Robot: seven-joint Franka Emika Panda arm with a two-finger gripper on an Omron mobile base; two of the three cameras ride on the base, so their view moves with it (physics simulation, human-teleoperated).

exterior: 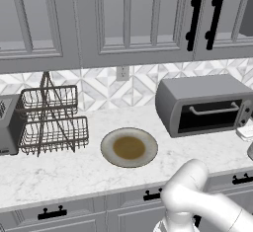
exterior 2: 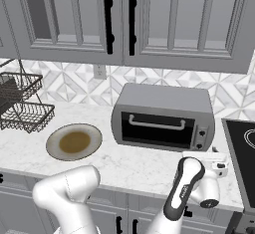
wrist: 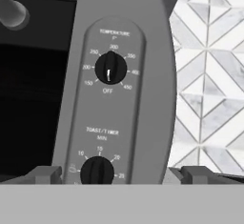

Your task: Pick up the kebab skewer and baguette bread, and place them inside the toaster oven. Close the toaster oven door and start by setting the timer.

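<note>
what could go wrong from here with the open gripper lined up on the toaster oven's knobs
1. Two near-identical black knobs sit close together on the grey metal toaster oven: the temperature knob above, the toast/timer knob below. A slightly high approach would likely turn the wrong one.
2. The gripper is open, its fingers far wider than the timer knob, so closing off-centre could slip off.
3. The round tan plate is empty and the door looks shut; whether the food is inside cannot be told.

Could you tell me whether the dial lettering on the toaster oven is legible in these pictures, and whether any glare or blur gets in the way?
Hand view: the toaster oven panel is close, its lettering soft but readable, with no glare, and the timer knob sits partly cut off at the bottom. Left and right base views: even, flat lighting, only faint shadows on the counter, and the knobs are too small to read.
</note>
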